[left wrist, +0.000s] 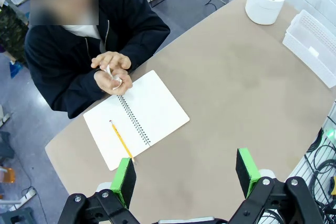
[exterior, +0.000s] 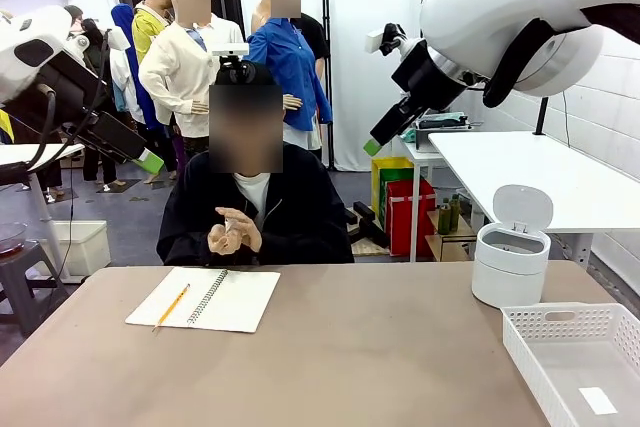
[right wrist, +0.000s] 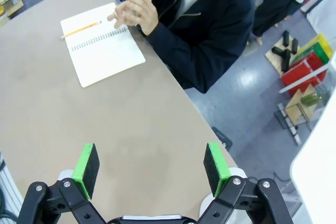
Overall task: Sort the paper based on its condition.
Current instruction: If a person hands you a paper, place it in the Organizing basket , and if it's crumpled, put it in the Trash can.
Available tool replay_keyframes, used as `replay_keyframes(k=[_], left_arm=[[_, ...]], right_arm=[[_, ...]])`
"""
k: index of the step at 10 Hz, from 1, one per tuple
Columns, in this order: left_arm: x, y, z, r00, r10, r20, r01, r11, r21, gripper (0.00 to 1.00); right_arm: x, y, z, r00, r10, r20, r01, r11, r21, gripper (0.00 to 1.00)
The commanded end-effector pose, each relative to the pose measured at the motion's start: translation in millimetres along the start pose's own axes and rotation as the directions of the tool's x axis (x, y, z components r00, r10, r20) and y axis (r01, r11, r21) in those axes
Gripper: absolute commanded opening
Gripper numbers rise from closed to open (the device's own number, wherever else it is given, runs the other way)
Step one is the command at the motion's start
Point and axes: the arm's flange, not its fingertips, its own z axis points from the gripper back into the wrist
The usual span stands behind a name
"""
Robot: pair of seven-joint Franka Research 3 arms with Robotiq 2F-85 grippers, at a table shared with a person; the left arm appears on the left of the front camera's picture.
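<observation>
hanging above the table [left wrist: 236, 98], the left gripper [left wrist: 185, 174] and the right gripper [right wrist: 151, 166] are each being held with jaws spread wide, nothing between them. a small white paper [left wrist: 115, 78] is being squeezed in the person's hands [left wrist: 109, 61] at the table's far edge, just over the open notebook [left wrist: 152, 108].

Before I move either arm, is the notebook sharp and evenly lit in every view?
Front view: notebook sharp, light even, shadows faint. Left wrist view: sharp too, but the table runs at a slant across the picture. Right wrist view: sharp, with no glare on it.
</observation>
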Motion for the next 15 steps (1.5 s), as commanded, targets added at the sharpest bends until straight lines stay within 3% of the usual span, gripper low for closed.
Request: replay_keyframes(k=[1, 15], left_arm=[[-0.1, 0.4, 0.5, 1.0, 0.001, 0.002, -0.001, 1.0, 0.0, 1.0], [-0.1, 0.4, 0.5, 1.0, 0.001, 0.002, -0.001, 1.0, 0.0, 1.0]], right_arm=[[3.1, 2.8, -4.1, 0.999, 0.027, 0.036, -0.029, 0.999, 0.039, 1.0], [14.3, 16.0, 8.9, 0.995, 0.072, 0.066, -0.072, 0.997, 0.002, 1.0]])
